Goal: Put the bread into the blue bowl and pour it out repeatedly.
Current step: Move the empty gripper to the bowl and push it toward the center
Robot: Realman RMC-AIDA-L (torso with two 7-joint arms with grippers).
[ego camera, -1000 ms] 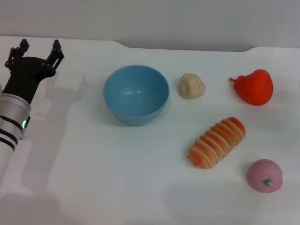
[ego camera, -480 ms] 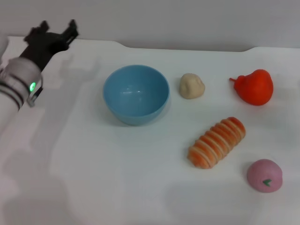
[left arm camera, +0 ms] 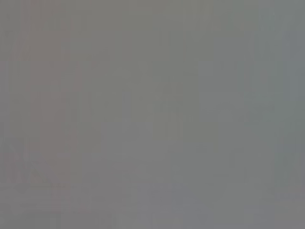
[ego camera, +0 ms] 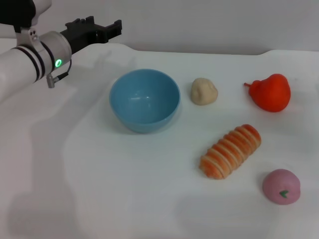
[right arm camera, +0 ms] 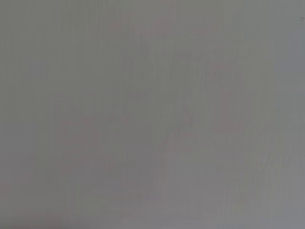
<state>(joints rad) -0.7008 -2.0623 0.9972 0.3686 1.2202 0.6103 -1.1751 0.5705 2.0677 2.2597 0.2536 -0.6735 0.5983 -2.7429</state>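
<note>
On the white table, head view, you have the following
Table point(ego camera: 124, 199): white surface carrying every loose item listed below
Blue bowl point(ego camera: 144, 99): upright on the table, left of centre, nothing inside it
Bread point(ego camera: 231, 151): lying on the table, right of and nearer you than the blue bowl, well apart from it, striped side up, long axis running diagonally
Beige lump point(ego camera: 204, 91): small and round, just beside the blue bowl on its right, not touching it
Red fruit toy point(ego camera: 270, 92): far right, level with the beige lump, stem end pointing toward it
Pink round toy point(ego camera: 282, 186): near right corner, to the right of and slightly nearer than the bread, small green mark on its face
Left gripper point(ego camera: 107, 29): raised at the far left, above the table's back edge, pointing across toward the right; it sits up and left of the blue bowl, apart from it
Left gripper fingers: seen side-on and holding nothing; they stand wide open
Left arm point(ego camera: 30, 62): white sleeve with black bands and a green light, entering from the left edge

Left wrist view: uniform grey field, nothing for you to identify

Right wrist view: uniform grey field, nothing for you to identify
Right gripper: appears in none of your views
</note>
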